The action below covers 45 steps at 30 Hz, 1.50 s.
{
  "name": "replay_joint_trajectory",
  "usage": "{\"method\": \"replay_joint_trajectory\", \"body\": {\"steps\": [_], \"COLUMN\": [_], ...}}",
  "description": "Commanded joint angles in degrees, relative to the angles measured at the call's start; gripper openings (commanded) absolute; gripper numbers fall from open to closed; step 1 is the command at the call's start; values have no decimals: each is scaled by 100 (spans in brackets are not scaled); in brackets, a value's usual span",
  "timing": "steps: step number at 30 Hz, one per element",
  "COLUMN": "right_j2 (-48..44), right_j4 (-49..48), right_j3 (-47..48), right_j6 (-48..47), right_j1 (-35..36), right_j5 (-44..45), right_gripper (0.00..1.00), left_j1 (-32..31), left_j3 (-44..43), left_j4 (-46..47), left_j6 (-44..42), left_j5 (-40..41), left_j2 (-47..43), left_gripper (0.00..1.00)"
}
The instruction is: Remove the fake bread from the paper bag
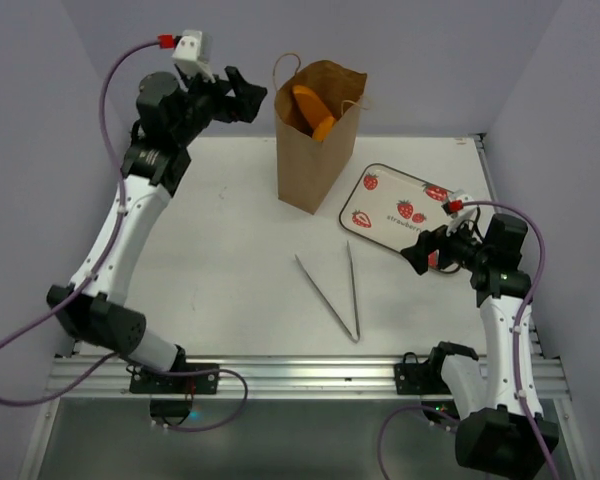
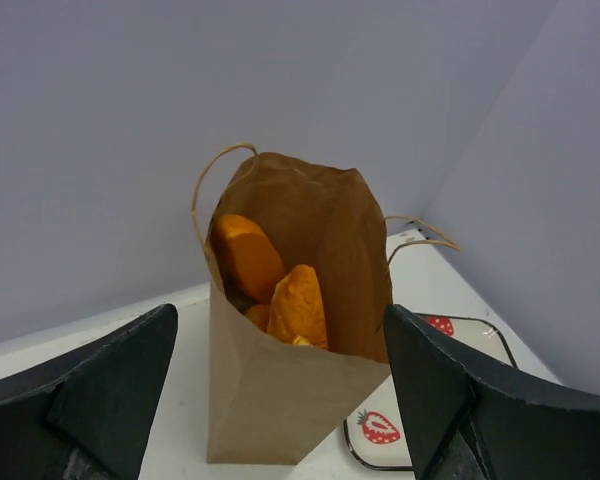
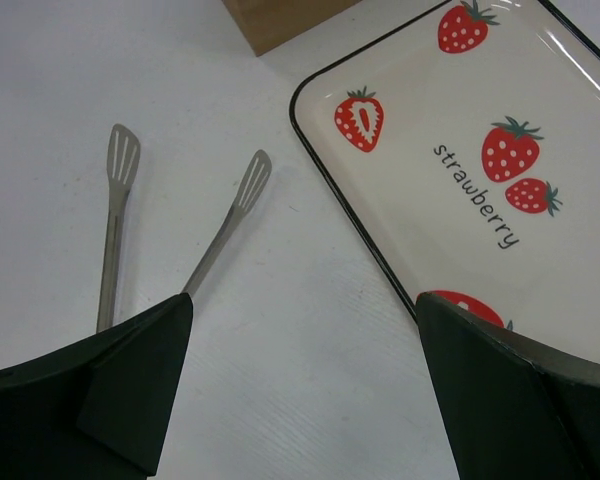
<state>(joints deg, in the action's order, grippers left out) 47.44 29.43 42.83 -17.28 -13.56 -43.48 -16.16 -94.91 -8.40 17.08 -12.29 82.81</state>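
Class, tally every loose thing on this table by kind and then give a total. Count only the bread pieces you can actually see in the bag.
paper bag: 1
fake bread pieces showing in the bag's mouth: 2 (more may be hidden below)
metal tongs: 1
strawberry tray: 1
Total: 5

One paper bag (image 1: 315,160) stands at twelve o'clock. Two pieces of bread (image 2: 245,255) show inside it, perhaps a third. One tray (image 1: 390,185) lies at two o'clock and one pair of tongs (image 1: 325,294) at the centre. There are two grippers: the left gripper (image 1: 248,98) and the right gripper (image 1: 418,250).
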Motion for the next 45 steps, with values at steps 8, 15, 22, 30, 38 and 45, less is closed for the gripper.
{"method": "replay_joint_trajectory", "body": {"steps": [8, 15, 22, 30, 38, 45], "right_j2": [-139, -156, -156, -130, -112, -130], "right_j4": [-7, -16, -16, -7, -7, -7], "right_j3": [200, 200, 217, 217, 226, 226], "right_j6": [-74, -48, -39, -30, -30, -30], "right_j1": [-6, -15, -15, -15, -15, -15], "right_j5": [-459, -459, -442, -459, -424, -415], "right_gripper": [99, 99, 99, 99, 99, 99], "left_j1": [-10, -18, -53, -98, -194, -238], "left_j3": [-2784, -2927, -3165, -3200, -3358, -3367], "left_j4": [-732, -329, -241, -267, -250, -258], "left_j6": [603, 928, 981, 700, 621, 472], "left_j5": [-405, -423, -432, -168, -133, 8], "left_j2": [2677, 3390, 3778, 3998, 4226, 4306], "left_gripper": [77, 64, 57, 52, 42, 26]}}
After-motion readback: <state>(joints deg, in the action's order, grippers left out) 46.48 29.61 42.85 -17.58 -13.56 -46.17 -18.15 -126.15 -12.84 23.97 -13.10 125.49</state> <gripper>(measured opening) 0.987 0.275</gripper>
